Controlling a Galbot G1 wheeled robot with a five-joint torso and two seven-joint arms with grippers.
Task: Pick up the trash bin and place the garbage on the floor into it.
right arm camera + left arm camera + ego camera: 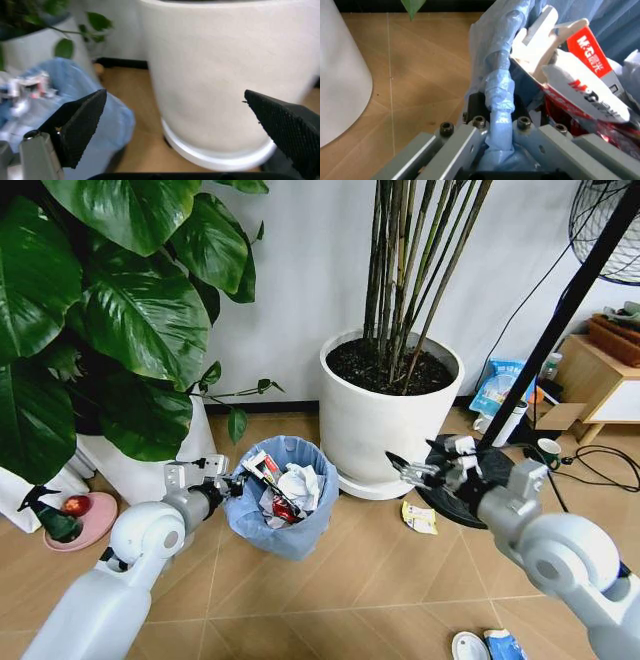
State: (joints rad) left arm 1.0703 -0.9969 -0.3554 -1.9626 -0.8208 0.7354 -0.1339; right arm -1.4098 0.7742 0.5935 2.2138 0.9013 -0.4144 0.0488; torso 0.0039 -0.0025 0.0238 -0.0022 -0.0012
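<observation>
With the left gripper (232, 483) pinching the bin (284, 510) rim at its 9 o'clock and litter already inside, right gripper (410, 471) hovers well to the bin's right, fingers spread, empty; wrapper (419, 517) and lid (469, 646) remain on floor (380, 590).

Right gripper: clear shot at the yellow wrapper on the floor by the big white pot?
Probably yes. The right gripper is open and hangs above a round black base; the small yellow wrapper lies in the open just beside the big white plant pot, nothing covering it.
</observation>
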